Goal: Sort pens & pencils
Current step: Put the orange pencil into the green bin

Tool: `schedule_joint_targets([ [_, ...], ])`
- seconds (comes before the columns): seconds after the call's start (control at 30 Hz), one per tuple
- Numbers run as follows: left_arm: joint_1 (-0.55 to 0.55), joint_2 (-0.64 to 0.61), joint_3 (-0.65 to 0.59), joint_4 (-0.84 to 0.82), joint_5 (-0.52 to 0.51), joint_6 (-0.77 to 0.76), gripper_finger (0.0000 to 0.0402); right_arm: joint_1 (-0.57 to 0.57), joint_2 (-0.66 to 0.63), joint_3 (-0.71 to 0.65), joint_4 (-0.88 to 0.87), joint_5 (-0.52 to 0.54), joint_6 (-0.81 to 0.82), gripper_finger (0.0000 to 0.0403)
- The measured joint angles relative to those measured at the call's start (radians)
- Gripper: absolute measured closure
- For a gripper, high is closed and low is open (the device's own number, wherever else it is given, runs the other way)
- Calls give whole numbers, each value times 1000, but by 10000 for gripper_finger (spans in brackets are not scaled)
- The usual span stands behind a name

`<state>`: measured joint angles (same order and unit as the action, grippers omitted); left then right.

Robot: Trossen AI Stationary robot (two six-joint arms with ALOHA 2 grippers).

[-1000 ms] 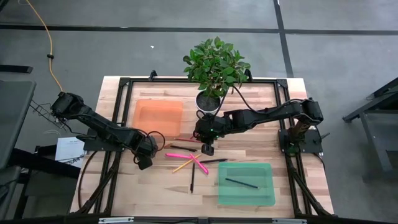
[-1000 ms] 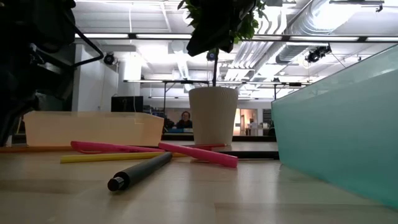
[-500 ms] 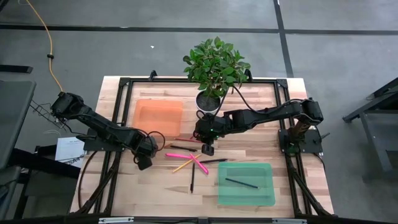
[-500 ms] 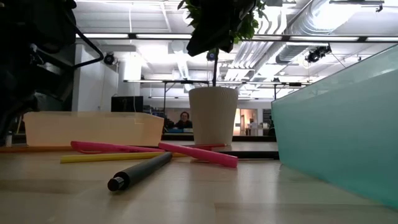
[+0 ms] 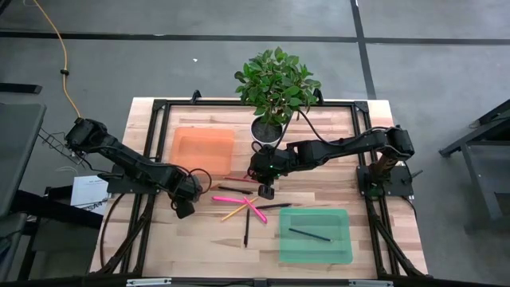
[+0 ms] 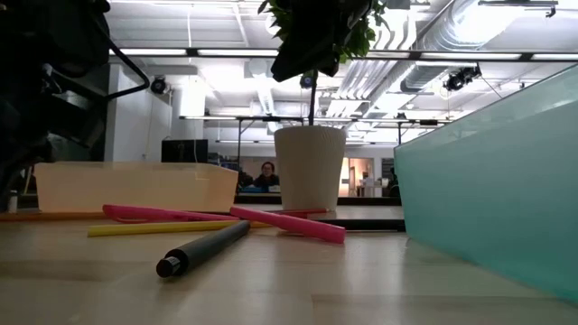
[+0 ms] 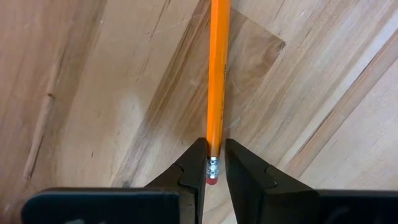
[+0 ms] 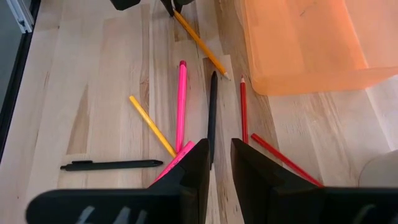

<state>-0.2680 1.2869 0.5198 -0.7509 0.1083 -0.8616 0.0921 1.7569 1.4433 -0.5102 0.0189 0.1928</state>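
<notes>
- The orange pencil is a thin straight stick with a metal band and pink eraser at one end; that eraser end sits between the fingers of the left tool, and its long axis runs straight away from the tool at a slant across the wood grain.
- The left tool is near the counter's left edge, fingers slightly open around the eraser end of the orange pencil.
- Two pink pens lie mid-counter, smooth and bright; one runs roughly lengthwise toward the left tool, the other crosses under the right tool's fingers.
- A yellow pencil lies slanted, its tip meeting the pink pens.
- A dark pencil lies nearly parallel to the longer pink pen, with a red pencil beside it and another red one slanting off near the orange tray.
- A black pen, matte with a clip, lies crosswise nearer the counter's front edge.
- The right tool hovers above the counter's middle, fingers narrowly apart and gripping nothing.
- The orange tray, translucent plastic, sits toward the back left; the green tray, toward the front right, holds one dark stick.
- A potted plant in a white pot stands at the back edge of the pale plank counter.
</notes>
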Motion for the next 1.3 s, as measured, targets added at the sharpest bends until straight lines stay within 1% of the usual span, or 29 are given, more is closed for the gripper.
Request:
schedule_joint_targets([
  [0.27, -1, 0, 0, 0, -8, 0, 357, 0, 0, 0, 0, 0, 0, 346],
  [0.47, 0, 0, 0, -1, -11, 1, 390, 0, 0, 0, 0, 0, 0, 346],
  [0.53, 0, 0, 1, -1, -11, 1, 395, 0, 0, 0, 0, 0, 0, 346],
  [0.73, 0, 0, 1, 0, -12, 1, 380, 0, 0, 0, 0, 0, 0, 346],
  [0.93, 0, 0, 1, 0, -12, 1, 396, 0, 0, 0, 0, 0, 0, 346],
  [1.13, 0, 0, 1, 2, -13, 0, 389, 0, 0, 0, 0, 0, -3, 346],
  [1.3, 0, 0, 1, 2, -14, 1, 394, 0, 0, 0, 0, 0, -3, 346],
])
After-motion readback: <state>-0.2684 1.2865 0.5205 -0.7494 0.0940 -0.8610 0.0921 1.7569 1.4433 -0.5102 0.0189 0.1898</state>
